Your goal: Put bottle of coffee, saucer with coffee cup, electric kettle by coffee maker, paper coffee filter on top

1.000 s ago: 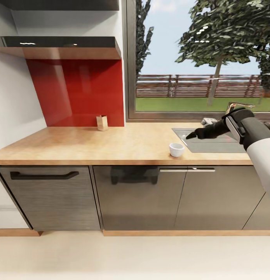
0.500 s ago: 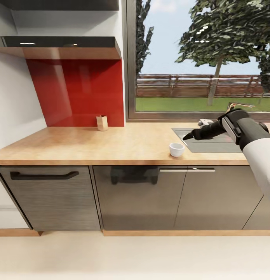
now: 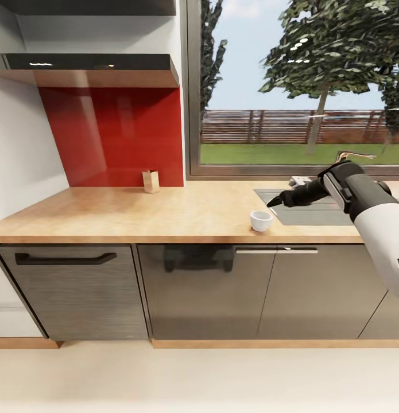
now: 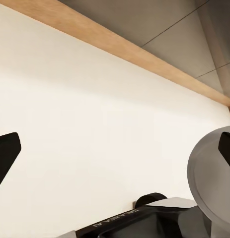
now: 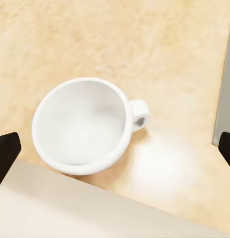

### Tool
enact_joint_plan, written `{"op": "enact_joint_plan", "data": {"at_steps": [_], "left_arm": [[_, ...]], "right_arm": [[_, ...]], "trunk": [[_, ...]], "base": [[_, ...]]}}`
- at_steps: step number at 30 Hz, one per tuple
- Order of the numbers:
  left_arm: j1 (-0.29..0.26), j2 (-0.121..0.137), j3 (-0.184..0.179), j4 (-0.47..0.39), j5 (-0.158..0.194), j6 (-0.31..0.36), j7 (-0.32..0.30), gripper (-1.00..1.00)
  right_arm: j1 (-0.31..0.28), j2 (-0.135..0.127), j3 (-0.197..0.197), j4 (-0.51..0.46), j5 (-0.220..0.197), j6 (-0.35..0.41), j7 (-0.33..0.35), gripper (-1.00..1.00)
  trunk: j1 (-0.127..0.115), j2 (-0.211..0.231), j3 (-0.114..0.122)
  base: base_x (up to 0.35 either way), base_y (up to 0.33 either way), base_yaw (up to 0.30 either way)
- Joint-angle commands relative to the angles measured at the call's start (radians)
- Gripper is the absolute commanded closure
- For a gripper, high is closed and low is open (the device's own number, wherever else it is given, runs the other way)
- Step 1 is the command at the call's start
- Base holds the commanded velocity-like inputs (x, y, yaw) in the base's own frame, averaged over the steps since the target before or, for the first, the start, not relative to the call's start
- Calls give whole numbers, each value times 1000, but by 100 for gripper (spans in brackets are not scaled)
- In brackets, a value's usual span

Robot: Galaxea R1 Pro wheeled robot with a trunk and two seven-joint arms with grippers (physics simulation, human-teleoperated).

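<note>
Sunlit window and a red backsplash back the long tan counter (image 3: 136,209), which runs above grey cabinet fronts to an inset sink (image 3: 305,213) on the robot's right. On the counter's front edge, just beside the sink, stands the coffee cup (image 3: 260,220), upright and empty, its loop handle turned toward the sink. The right end effector (image 3: 275,202) hovers just above and slightly behind the cup, not touching it; in the right wrist view the cup (image 5: 85,125) sits between the 2 dark fingertips (image 5: 5,153), which stand wide apart, so the aim looks like a straight-down grasp over the rim. A small tan box (image 3: 151,180) rests against the backsplash, under the glossy black kitchen shelf (image 3: 87,62). The left end effector (image 4: 115,153) points at the pale floor (image 4: 95,124), fingers spread and empty, apparently parked out of the way.
</note>
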Motion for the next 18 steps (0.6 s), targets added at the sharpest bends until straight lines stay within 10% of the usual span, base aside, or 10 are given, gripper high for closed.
{"op": "enact_joint_plan", "data": {"at_steps": [1, 18], "left_arm": [[0, 0, 0, -1, 1, -7, -1, -100], [0, 0, 0, 0, 1, -6, -1, -100]], "right_arm": [[-1, 1, 6, -1, 0, 3, 3, -100], [-1, 10, 5, 60, 6, 1, -5, -100]], "trunk": [[0, 0, -1], [0, 0, -1]], "base": [[0, 0, 0], [0, 0, 0]]}}
